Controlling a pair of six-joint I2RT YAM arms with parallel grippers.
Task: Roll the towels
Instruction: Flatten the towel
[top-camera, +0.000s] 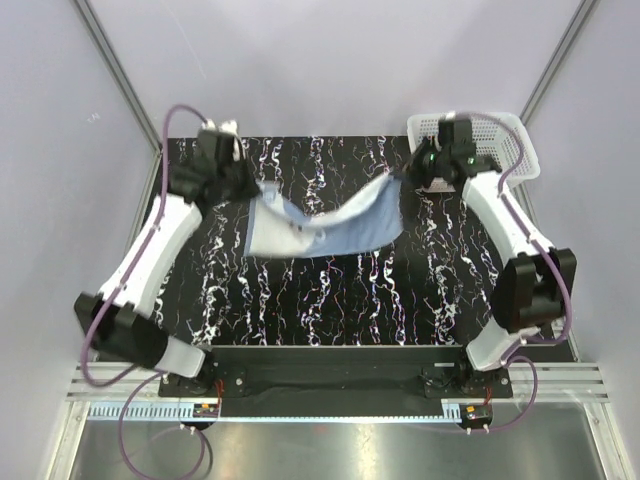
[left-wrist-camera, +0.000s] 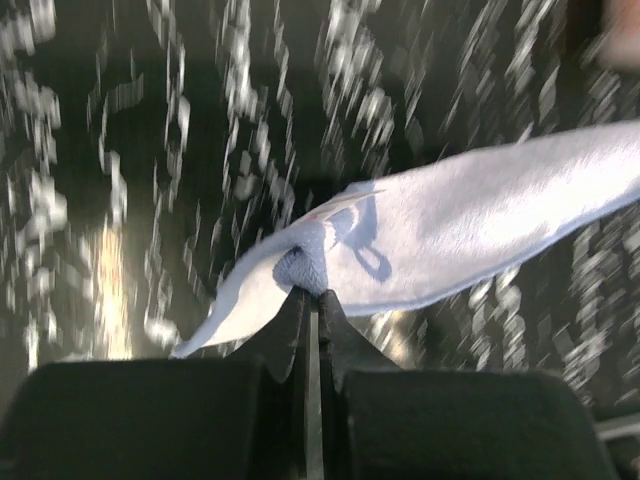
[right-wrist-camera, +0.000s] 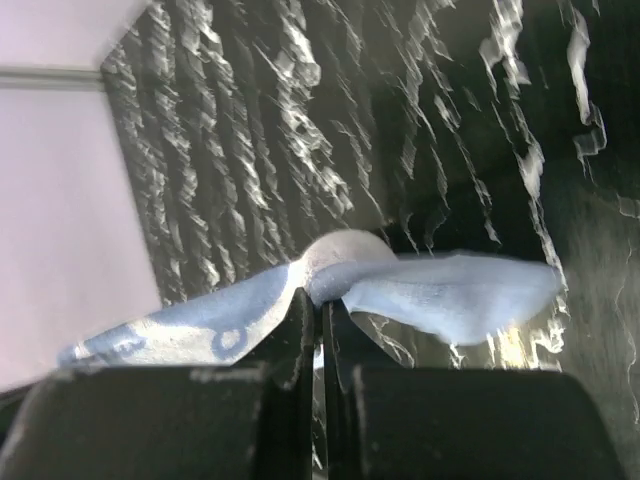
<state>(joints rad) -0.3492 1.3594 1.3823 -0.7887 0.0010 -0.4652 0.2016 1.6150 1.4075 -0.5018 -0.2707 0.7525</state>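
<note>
Towel (top-camera: 325, 225), the pale blue-grey one with white, hangs slung between both grippers over the far half of the black, white-veined bench (top-camera: 330, 310). We see the left gripper (top-camera: 250, 188) pinched fully shut on the towel's left end and the right gripper (top-camera: 402, 180) pinched fully shut on its right end, the two well apart at about the same depth on the bench. The cloth sags in a shallow curve between them. Its left part hangs down as a wide flap towards the near side, and the right part is a similarly wide flap rising to the right gripper. From the top view we cannot tell whether the lowest edge touches the bench or hangs just clear of it. In the left wrist view the jaws meet with no gap, a small bunched fold of cloth sits right at the tips, and the towel (left-wrist-camera: 470, 220) runs off up and to the right, with a blue looped print mark just beside the pinch. The bench behind is motion-blurred there. In the right wrist view the jaws are likewise closed on a fold, and the towel (right-wrist-camera: 450, 295) spreads to both sides of the tips: printed cloth to the left, a plain pale flap to the right. The white mesh basket (top-camera: 510, 150) sits at the far right corner of the bench, just behind the right gripper. We cannot make out its contents.
</note>
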